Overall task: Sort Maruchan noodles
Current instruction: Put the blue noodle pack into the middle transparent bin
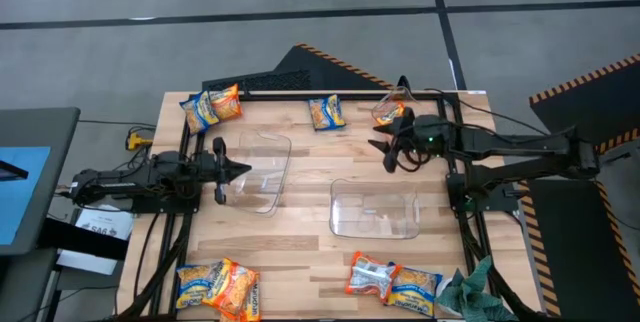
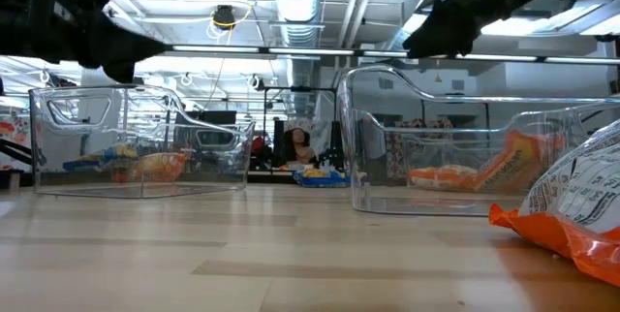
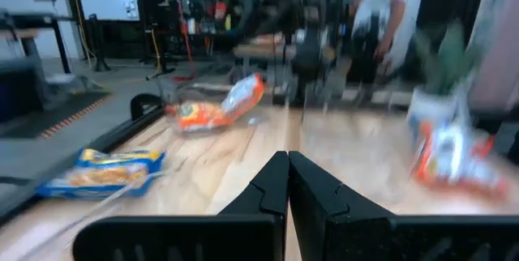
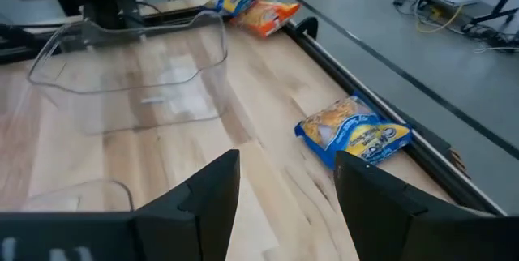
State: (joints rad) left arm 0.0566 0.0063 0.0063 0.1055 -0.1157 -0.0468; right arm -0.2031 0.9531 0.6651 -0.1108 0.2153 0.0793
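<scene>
Wooden table (image 1: 300,232): noodle packets (image 1: 212,107) are scattered along its edges; three clear bins (image 1: 372,209) (two empty, the back right one with an orange packet in it). Left gripper (image 1: 243,169) is pressed shut, right gripper (image 1: 378,145) spread, empty. Room clutter is seen low and in both wrist views.

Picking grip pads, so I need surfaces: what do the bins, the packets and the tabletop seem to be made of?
Bins: clear rigid plastic, apparently; glossy, the wood shows through the walls.
Packets: thin printed plastic film, shiny and crinkled, ends crimped.
Tabletop: pale wood strips with visible grain, smooth, finish looks satin.
</scene>
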